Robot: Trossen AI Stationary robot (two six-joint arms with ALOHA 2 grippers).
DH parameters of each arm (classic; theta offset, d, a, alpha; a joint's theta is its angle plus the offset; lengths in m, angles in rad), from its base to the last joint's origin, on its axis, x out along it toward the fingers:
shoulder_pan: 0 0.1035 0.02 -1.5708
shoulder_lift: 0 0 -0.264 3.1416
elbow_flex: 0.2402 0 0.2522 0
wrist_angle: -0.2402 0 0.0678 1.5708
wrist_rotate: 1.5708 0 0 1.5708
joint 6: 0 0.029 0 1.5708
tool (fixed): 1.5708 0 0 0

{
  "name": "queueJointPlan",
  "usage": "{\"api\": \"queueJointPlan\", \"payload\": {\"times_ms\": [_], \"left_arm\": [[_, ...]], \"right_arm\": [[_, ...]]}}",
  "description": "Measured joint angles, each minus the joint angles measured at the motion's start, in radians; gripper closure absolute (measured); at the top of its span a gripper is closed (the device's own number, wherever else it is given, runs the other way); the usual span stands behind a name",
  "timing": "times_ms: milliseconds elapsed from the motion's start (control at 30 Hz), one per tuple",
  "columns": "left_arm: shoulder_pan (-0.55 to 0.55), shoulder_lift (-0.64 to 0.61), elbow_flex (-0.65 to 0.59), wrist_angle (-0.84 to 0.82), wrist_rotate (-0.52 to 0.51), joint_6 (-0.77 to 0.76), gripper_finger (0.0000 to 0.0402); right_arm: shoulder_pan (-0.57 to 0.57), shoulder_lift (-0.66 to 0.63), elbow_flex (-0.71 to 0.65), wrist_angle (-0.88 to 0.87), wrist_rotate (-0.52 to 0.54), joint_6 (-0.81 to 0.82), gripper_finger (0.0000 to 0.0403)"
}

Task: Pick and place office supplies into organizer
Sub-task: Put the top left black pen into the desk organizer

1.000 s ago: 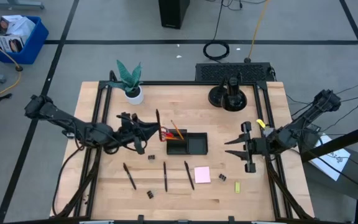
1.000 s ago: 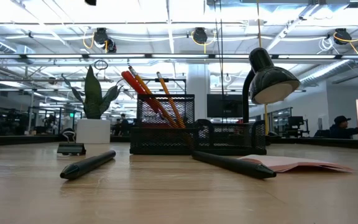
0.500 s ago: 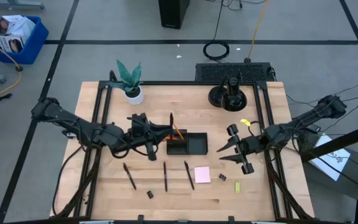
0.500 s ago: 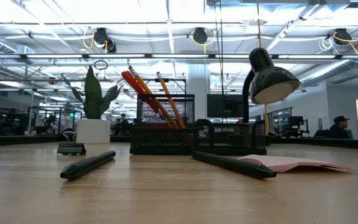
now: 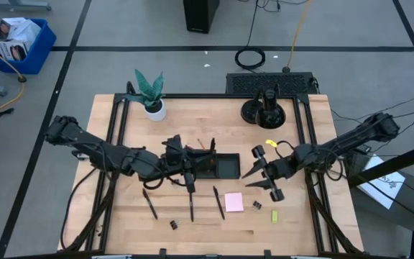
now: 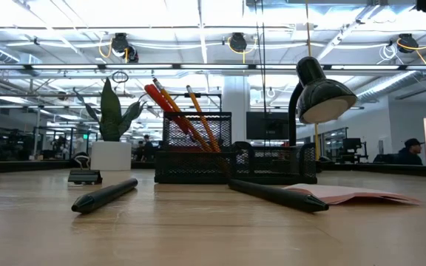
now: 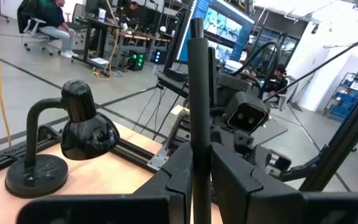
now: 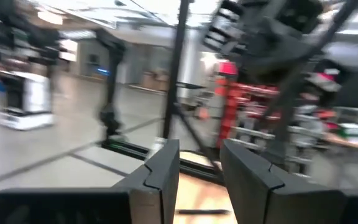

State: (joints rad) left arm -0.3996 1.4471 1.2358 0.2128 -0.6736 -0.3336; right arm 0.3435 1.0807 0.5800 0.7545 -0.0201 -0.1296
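My left pincer [image 7: 199,171] clamps a slim black pen [image 7: 197,93] upright, tip-down for the low black mesh organizer [image 5: 218,166] just ahead; right pincer [image 5: 259,171] hangs open, empty.

Organizer [image 5: 225,167]: its 9 o'clock end hidden under the left gripper [image 5: 190,167] in the high view; contents there can't be made out.

Right wrist view heavily blurred; only large things past the fingers [image 8: 160,171] can be identified.

Binder clips [image 5: 172,224] too small to show detail.

Pen [image 7: 198,112] cut off at the left wrist picture's bottom edge.
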Motion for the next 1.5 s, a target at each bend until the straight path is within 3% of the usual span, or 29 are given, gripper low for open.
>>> {"api": "queueJointPlan", "payload": {"times_ms": [167,500,933,1267,1500], "left_arm": [[0.0,0.0,0.0,0.001,-0.002,0.0,0.0348],[0.0,0.0,0.0,0.0,-0.004,0.008,0.0348],[0.0,0.035,0.0,0.004,-0.001,0.036,0.0348],[-0.009,0.056,0.0,0.026,0.005,0.094,0.0348],[-0.01,0.06,0.0,0.032,0.004,0.095,0.0348]], "right_arm": [[-0.012,0.055,0.0,0.089,0.129,-0.114,0.0291],[-0.066,0.162,0.0,0.271,0.122,-0.13,0.0291],[-0.139,0.21,0.0,0.379,-0.035,0.03,0.0288],[-0.174,0.21,0.0,0.371,-0.037,0.112,0.0235],[-0.175,0.21,0.0,0.37,-0.037,0.155,0.023]]}}
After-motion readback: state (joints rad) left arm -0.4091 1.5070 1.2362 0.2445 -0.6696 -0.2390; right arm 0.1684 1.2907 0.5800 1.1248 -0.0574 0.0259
